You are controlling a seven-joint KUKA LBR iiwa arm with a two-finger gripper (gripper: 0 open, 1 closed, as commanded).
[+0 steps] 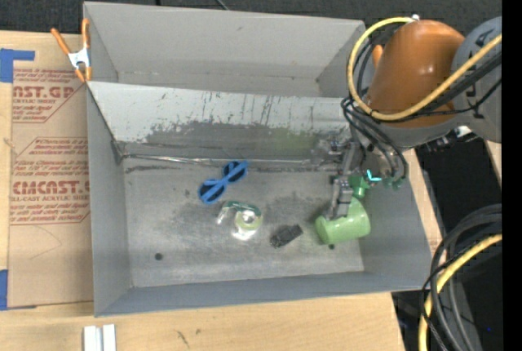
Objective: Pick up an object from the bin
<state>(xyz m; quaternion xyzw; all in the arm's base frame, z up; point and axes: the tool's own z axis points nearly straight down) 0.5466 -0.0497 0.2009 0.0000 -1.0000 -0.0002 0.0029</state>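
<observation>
Finding 1: I place the pincer [346, 196] low at the right side of the bin [106, 219], right over a pale green cup-like piece [342, 227] lying on its side. I cannot tell whether the pincer is spread or pressed together.

Finding 2: in my judgement this piece suits a grasp, since it lies clear of the dark lump [285, 236] and the blue looped item [222, 180].

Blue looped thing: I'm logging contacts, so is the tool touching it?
No, the tool is down by the green piece, well to the right of the blue looped thing and apart from it.
</observation>
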